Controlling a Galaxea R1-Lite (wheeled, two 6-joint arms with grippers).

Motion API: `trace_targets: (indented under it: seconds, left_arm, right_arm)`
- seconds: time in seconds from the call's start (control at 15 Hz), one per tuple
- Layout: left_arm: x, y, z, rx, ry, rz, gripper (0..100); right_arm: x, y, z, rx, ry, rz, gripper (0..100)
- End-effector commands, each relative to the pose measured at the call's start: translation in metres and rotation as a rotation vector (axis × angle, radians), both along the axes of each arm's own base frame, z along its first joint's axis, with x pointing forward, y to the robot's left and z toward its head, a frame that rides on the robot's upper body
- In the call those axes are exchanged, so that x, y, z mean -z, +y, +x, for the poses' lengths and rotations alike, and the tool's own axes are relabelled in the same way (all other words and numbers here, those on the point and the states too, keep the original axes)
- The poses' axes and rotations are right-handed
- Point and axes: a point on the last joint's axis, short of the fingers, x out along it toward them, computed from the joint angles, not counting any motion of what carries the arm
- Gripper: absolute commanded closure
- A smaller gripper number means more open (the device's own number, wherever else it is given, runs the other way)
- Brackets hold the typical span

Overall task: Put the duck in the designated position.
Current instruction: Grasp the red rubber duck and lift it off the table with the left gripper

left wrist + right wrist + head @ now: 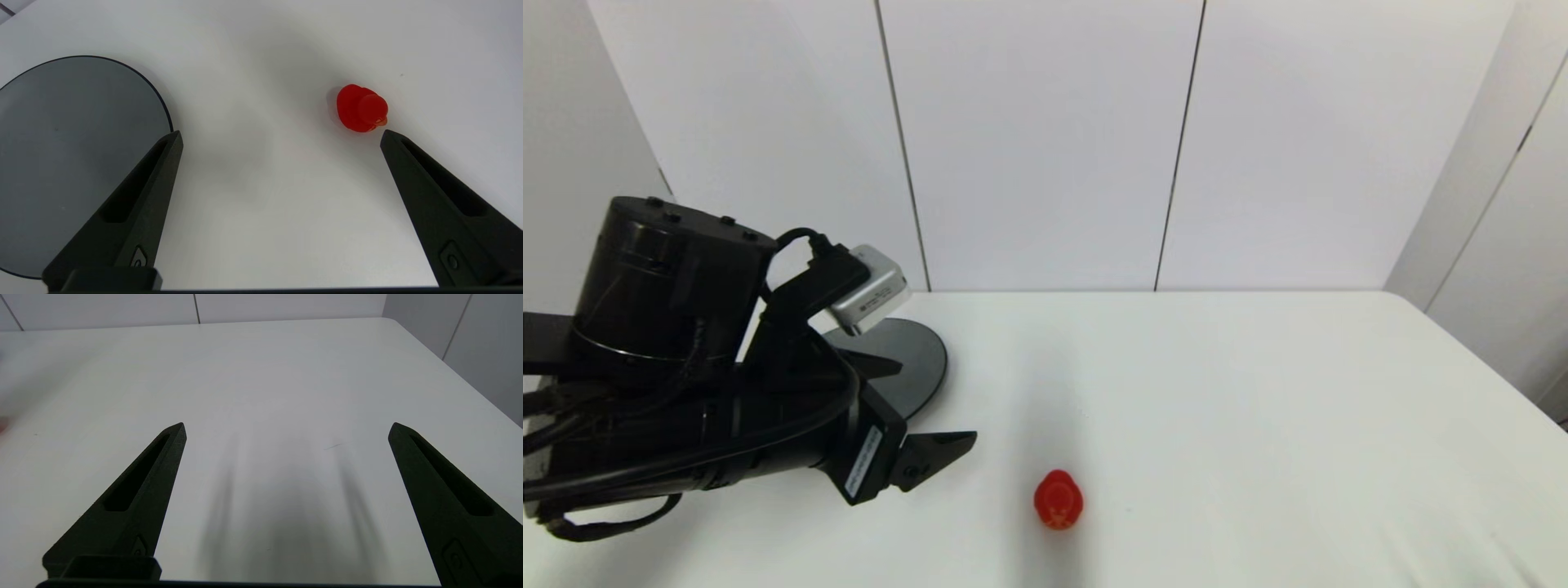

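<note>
From the head view, the left gripper [935, 404] reaches in from the left side of the white table [1258, 408], its two black fingers spread apart and empty. One finger lies over the near edge of the grey plate [927, 359], the other points toward the middle of the table. The duck [1058, 499], a small glossy red toy, sits on the bare table near the front edge, to the right of that gripper and not touching it. The plate lies farther back and to the left of the duck, well apart from it; it is probably the designated spot, though nothing marks it as such. The right arm is out of this view.

In the left wrist view, the duck [361, 108] stands upright just beyond the tip of one finger, outside the gap between them, so the left gripper [280, 136] is not yet lined up for a grasp. The wide spread suits the approach: it leaves room to bring the fingers to either side of the rounded body. The grey plate [73, 143] fills the other side, partly behind the other finger.

In the right wrist view, the right gripper [286, 428] is held above bare table on the right side, fingers wide apart and holding nothing. It looks parked, leaving the work to the left arm.
</note>
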Motion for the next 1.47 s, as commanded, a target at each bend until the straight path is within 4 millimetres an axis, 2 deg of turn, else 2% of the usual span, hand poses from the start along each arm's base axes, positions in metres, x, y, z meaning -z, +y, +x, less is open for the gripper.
trace_targets:
  seconds: [0.07, 0.27, 0.47, 0.67, 0.93, 1.13, 1.47]
  left_arm:
    - [0.008, -0.033, 0.012, -0.08, 0.039, 0.016, 0]
    - [0.015, -0.056, 0.009, -0.23, 0.042, 0.0, 0]
    - [0.03, -0.079, 0.004, -0.366, 0.067, -0.027, 0]
    - [0.037, -0.094, 0.003, -0.411, 0.076, -0.046, 0]
    - [0.052, -0.115, -0.013, -0.415, 0.091, -0.036, 0]
    - [0.06, -0.125, -0.021, -0.407, 0.12, -0.038, 0]
    - [0.062, -0.125, -0.025, -0.414, 0.108, 0.001, 0]
  right_arm:
    - [0.0, 0.0, 0.0, 0.0, 0.001, 0.0, 0]
    - [0.0, 0.0, 0.0, 0.0, 0.001, 0.0, 0]
    - [0.0, 0.0, 0.0, 0.0, 0.001, 0.0, 0]
    - [0.0, 0.0, 0.0, 0.0, 0.001, 0.0, 0]
    - [0.0, 0.0, 0.0, 0.0, 0.001, 0.0, 0]
    - [0.0, 0.0, 0.0, 0.0, 0.001, 0.0, 0]
    - [0.0, 0.0, 0.0, 0.0, 0.001, 0.0, 0]
